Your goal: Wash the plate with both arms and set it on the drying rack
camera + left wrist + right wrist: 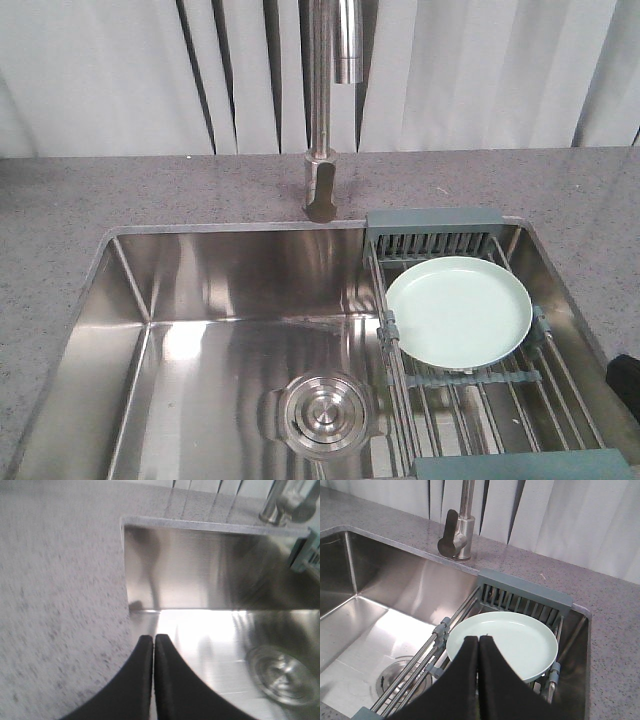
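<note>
Sink [200, 290] left half, plate [458, 312] racked.

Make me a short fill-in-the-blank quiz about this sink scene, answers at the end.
1. The plate lies on the drying ____.
2. The rack sits at the ____ end of the sink, seen from the front.
3. Both the left gripper and the right gripper are ____.

Answers: rack; right; shut

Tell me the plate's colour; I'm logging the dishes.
Plain pale mint green, no pattern; the plate shows best in the exterior front-facing view.
</note>
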Motion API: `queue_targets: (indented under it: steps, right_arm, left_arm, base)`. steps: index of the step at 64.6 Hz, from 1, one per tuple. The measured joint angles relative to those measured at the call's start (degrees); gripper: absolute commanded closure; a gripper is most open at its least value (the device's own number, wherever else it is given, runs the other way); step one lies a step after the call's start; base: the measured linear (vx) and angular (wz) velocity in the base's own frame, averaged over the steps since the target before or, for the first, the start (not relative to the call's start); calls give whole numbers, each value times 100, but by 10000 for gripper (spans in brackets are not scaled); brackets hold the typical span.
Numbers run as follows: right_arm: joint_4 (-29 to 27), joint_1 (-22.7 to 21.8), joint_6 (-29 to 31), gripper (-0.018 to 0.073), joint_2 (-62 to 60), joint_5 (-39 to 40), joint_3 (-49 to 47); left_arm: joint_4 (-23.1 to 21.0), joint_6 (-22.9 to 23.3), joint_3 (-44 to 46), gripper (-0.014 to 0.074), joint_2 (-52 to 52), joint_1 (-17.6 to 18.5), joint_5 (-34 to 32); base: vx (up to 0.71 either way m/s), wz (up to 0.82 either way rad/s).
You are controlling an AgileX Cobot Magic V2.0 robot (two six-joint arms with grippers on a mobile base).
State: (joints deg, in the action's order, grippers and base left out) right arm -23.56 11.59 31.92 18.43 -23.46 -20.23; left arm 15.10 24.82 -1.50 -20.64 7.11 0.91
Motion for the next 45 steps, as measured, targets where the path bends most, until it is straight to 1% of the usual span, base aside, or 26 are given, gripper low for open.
queue_targets:
  steps: [4, 8, 14, 18, 23, 32, 39, 45]
  right_arm:
    - [0, 0, 0, 564, 0, 0, 0]
    - [0, 0, 0, 564, 0, 0, 0]
    - [0, 0, 0, 564, 0, 0, 0]
    - [0, 0, 0, 564, 0, 0, 0]
    - [0, 0, 0, 564, 0, 0, 0]
    - [0, 0, 0, 564, 0, 0, 0]
    - [0, 0, 0, 564, 0, 0, 0]
    - [0, 0, 0, 564, 0, 0, 0]
  left_arm:
    - [-132, -684, 0, 602, 271, 0, 36]
    - [-304, -1256, 0, 602, 541, 0, 41]
    - [-656, -1989, 0, 602, 990, 0, 50]
    - [-863, -2294, 0, 602, 1283, 0, 69]
    - [-1038, -2482, 0, 602, 1630, -46, 98]
    - [-1161, -2527, 0, 602, 2086, -317, 98]
    - [-1167, -2482, 0, 602, 2128, -516, 93]
    - [-1156, -2295, 0, 602, 2128, -589, 61]
  base:
    - [0, 0]
    - [0, 0]
    - [0, 0]
    - [0, 0]
    - [0, 0]
    - [0, 0]
    - [0, 0]
    - [0, 0]
